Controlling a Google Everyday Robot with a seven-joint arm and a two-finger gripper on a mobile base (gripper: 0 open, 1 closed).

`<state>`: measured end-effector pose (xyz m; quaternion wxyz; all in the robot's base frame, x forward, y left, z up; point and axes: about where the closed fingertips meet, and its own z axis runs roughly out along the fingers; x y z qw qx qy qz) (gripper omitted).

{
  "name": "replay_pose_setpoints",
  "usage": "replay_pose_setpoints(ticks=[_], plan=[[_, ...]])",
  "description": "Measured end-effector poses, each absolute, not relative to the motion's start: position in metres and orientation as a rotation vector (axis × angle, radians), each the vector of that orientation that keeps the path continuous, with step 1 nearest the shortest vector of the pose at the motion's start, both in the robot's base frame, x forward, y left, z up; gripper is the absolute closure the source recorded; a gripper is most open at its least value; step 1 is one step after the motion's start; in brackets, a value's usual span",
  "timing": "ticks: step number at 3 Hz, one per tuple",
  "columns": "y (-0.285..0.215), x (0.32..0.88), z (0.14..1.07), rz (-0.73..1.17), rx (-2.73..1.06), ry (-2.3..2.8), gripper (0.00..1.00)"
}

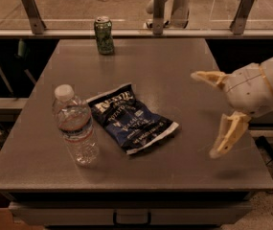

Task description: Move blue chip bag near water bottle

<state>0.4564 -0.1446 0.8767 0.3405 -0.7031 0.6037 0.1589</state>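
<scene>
- Hovering the gripper above the table edge, jaws spread wide, gripping nothing.
- Facing the blue chip bag, well apart, lying flat between jaws and water bottle, just beside the latter, long axis slanting toward the gripper.

Worktop: smooth matt grey, prob. metal. Chip bag: crinkled dark-blue foil w/ slight sheen. Water bottle: clear ribbed plastic, white cap. Can: green metal. Hand, over worktop's right side, fingers spread: matt cream plastic.
</scene>
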Motion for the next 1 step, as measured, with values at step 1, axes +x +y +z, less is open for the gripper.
replay_pose_setpoints(ticks=[1], plan=[[-0.1964,0.4694,0.9280,0.391,-1.684,1.543,0.00]])
